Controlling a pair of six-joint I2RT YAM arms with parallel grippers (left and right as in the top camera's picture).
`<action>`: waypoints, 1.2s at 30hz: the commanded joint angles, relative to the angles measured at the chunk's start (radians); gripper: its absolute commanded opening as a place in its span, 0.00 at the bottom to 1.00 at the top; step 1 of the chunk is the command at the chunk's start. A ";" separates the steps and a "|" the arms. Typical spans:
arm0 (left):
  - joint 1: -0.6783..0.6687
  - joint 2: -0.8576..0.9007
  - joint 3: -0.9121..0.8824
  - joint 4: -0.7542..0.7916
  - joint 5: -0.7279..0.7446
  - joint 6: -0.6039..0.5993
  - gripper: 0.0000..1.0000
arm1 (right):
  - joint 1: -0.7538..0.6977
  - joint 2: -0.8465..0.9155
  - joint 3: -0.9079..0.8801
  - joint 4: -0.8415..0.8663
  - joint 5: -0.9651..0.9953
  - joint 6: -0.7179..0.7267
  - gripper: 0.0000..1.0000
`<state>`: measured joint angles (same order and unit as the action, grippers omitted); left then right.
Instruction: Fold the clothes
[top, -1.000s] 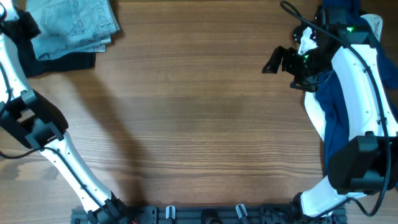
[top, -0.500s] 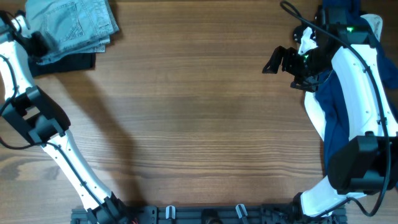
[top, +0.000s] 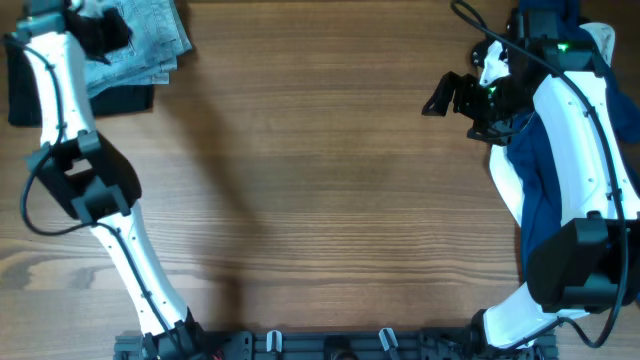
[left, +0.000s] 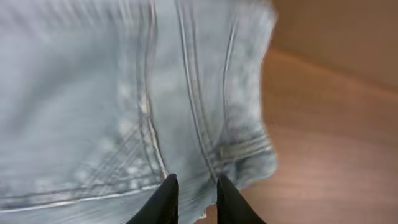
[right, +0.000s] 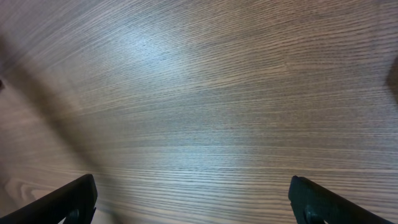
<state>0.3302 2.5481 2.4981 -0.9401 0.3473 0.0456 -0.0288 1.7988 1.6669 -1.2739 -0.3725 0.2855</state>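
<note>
left wrist: left claw (left: 193, 198) barely parted over faded, seam-stitched denim jeans (left: 112, 93); right claw (right: 193, 196) wide apart above woodgrain table (right: 199, 87).

Jeans (top: 150, 40) on second garment (top: 125, 99) at far-left corner of table (top: 320, 200), heap of clothes (top: 527, 185) at right edge

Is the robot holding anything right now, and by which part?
The right end effector is open over the table, holding nothing. The left end effector sits nearly closed above the jeans; blur hides whether it pinches them.

jeans (top: 150, 40) 1 | black garment (top: 125, 98) 1 | navy garment (top: 525, 190) 1
</note>
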 joint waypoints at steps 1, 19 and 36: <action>-0.002 0.089 -0.026 -0.045 0.015 -0.002 0.22 | 0.003 -0.024 0.015 0.005 0.014 -0.021 1.00; 0.076 -0.164 -0.026 -0.085 0.045 0.002 0.86 | 0.003 -0.024 0.015 0.010 0.014 -0.023 1.00; 0.279 0.095 -0.026 0.029 0.069 0.028 0.93 | 0.003 -0.024 0.015 -0.007 0.013 -0.021 1.00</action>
<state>0.6106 2.6156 2.4729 -0.9417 0.3923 0.0517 -0.0288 1.7985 1.6669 -1.2770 -0.3725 0.2821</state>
